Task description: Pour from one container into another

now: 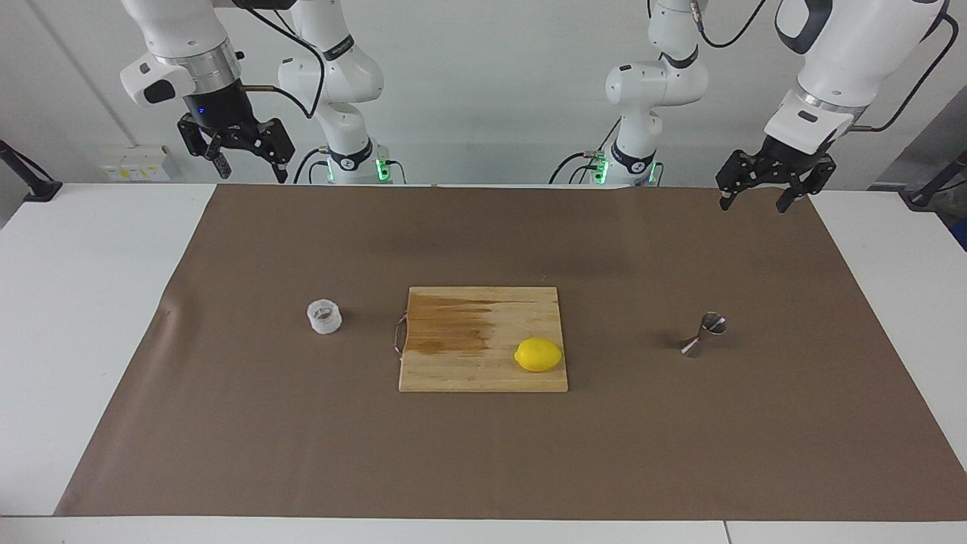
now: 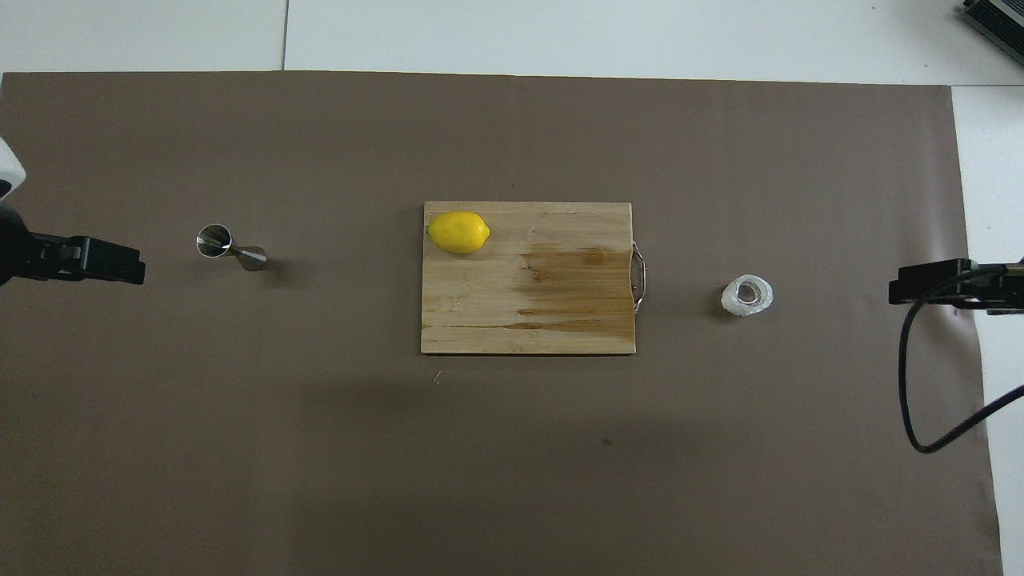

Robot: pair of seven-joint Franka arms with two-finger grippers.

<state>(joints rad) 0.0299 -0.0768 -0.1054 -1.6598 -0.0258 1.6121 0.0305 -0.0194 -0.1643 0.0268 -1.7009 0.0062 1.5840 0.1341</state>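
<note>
Facing view, left to right. Right claw (image 1: pixel 243 155) hangs high at the right arm's end of the bench (image 1: pixel 83 302), jaws spread, holding nothing. Clear ribbed cup (image 1: pixel 324 316) sits upright on the brown mat (image 1: pixel 483 453), toward that same end, well apart from the claw. Cutting board (image 1: pixel 483 340) mid-bench, lemon (image 1: pixel 539 354) on its corner. Steel jigger (image 1: pixel 702 335) toward the left arm's end, standing upright. Left claw (image 1: pixel 763 193) up above the mat's side edge, jaws spread, empty.

Risks as I see them: the jigger's narrow waist could slip. Cup is short, so a low grip may skid it.
</note>
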